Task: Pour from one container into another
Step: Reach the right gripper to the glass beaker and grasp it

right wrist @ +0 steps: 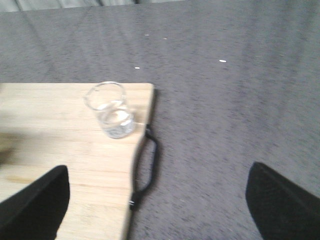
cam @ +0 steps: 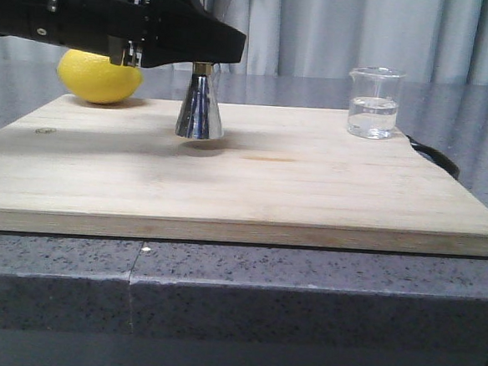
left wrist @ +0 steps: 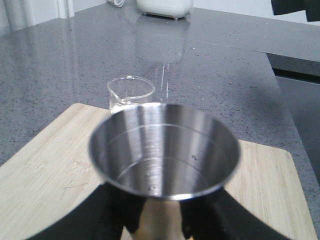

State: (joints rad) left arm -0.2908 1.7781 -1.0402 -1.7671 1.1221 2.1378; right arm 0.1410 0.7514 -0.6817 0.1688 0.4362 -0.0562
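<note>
Front view: my left gripper (cam: 204, 65) was clamped on the steel jigger (cam: 201, 106) at its waist, holding it just clear of the wooden board (cam: 243, 191), right of the lemon (cam: 99, 77). The glass beaker (cam: 373, 102), part full of clear liquid, stood at the far right.

Left wrist view: the jigger's bowl (left wrist: 164, 150) looked empty, the beaker (left wrist: 131, 94) beyond it.

Right wrist view: the right gripper (right wrist: 155, 200) hung apart, short of the beaker (right wrist: 111, 110). I judged the next move to be closing on the beaker squarely, without tipping it.
</note>
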